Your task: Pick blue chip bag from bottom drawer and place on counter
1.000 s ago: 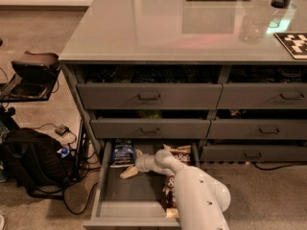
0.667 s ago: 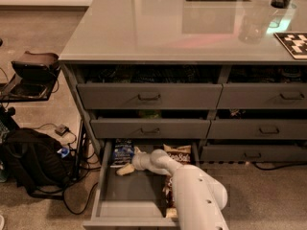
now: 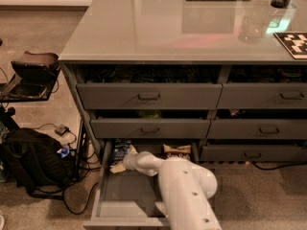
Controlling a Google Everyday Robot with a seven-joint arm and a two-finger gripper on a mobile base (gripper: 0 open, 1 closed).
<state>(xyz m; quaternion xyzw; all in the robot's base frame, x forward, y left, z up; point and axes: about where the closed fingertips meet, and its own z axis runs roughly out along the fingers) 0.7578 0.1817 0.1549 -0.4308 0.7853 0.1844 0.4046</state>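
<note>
The gripper (image 3: 119,165) sits inside the open bottom drawer (image 3: 120,198), just beside the blue chip bag (image 3: 122,150). It is open and grips nothing.

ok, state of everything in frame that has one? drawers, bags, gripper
bottom drawer: pulled wide open.
blue chip bag: lying at the drawer's back left, not lifted.
gripper: down inside the drawer, just in front of the blue chip bag.
brown snack bag: lying at the drawer's back right.
handled drawers: not pulled out like the bottom one.
counter: no chip bag on it yet.
glass: upright on the counter.
</note>
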